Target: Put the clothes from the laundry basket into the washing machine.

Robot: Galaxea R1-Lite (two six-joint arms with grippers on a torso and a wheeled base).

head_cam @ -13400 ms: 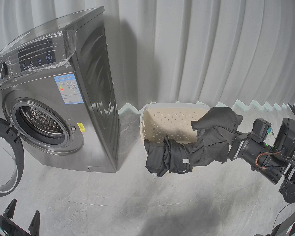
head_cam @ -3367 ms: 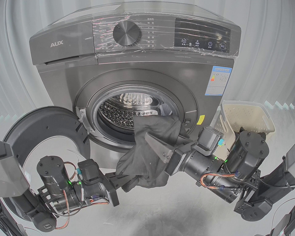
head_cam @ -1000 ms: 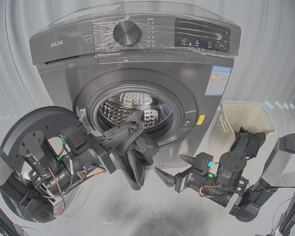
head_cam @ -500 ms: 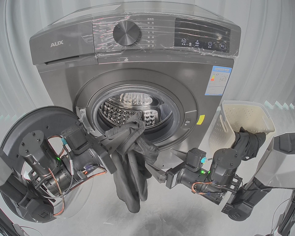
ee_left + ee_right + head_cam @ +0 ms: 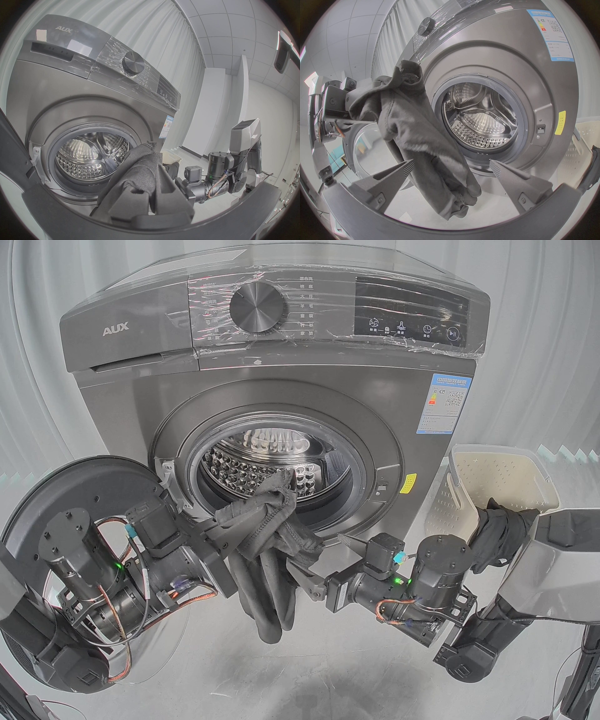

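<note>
The garment [image 5: 265, 540] is dark grey knit cloth, bunched at the top and hanging in long folds with a stitched hem. It hangs in front of the washer [image 5: 125, 396] opening, its upper end level with the lower rim of the drum [image 5: 262, 449] and its tail clear of the floor. The left tool [image 5: 234, 521] is clamped on the upper end. The left wrist view shows the cloth heaped over that tool [image 5: 147, 187]. The right tool [image 5: 319, 562] is spread wide at the garment's right edge. The right wrist view places the hanging folds [image 5: 418, 131] between its fingers [image 5: 403, 170]; contact cannot be told. The head view shows the door [image 5: 81, 484] swung left and, at right, the basket [image 5: 506, 449] with a second garment [image 5: 500, 530] draped over its near rim.
</note>
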